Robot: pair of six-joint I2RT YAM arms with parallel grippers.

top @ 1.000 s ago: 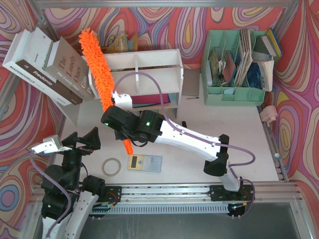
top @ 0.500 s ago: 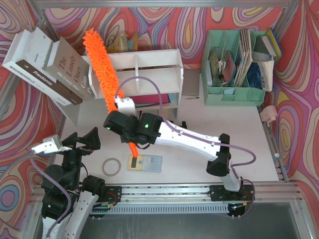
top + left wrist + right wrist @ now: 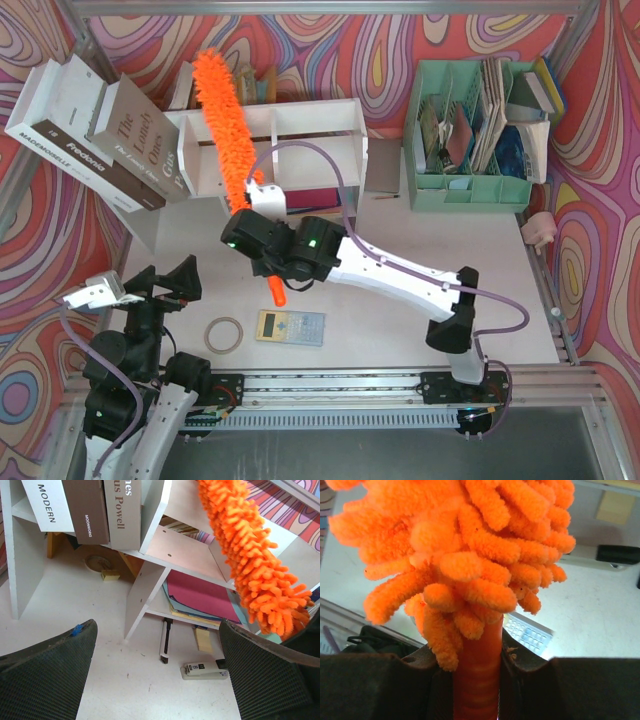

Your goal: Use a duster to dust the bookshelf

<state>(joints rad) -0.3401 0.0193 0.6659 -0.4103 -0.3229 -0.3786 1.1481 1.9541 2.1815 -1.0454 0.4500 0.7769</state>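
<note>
The white bookshelf (image 3: 310, 112) stands at the back centre of the table. The duster's fluffy orange head (image 3: 228, 125) slants across the shelf's left end, its tip reaching past the back edge. My right gripper (image 3: 262, 222) is shut on the duster's orange handle just below the fluff, and the handle's end (image 3: 276, 291) sticks out behind it. The right wrist view shows the handle (image 3: 477, 680) clamped between both dark fingers. My left gripper (image 3: 165, 283) stands open and empty at the near left. Its view looks at the bookshelf (image 3: 175, 550) and the duster (image 3: 250, 565).
Large books (image 3: 100, 130) lean at the back left. A mint-green organiser (image 3: 475, 130) full of papers stands at the back right. A tape roll (image 3: 225, 335) and a calculator (image 3: 290, 327) lie near the front. A stapler (image 3: 202, 670) and a marker (image 3: 165, 640) lie before the shelf.
My right arm has carried the duster a little to the right, from the shelf's left side onto its left end. The left arm has not moved.
</note>
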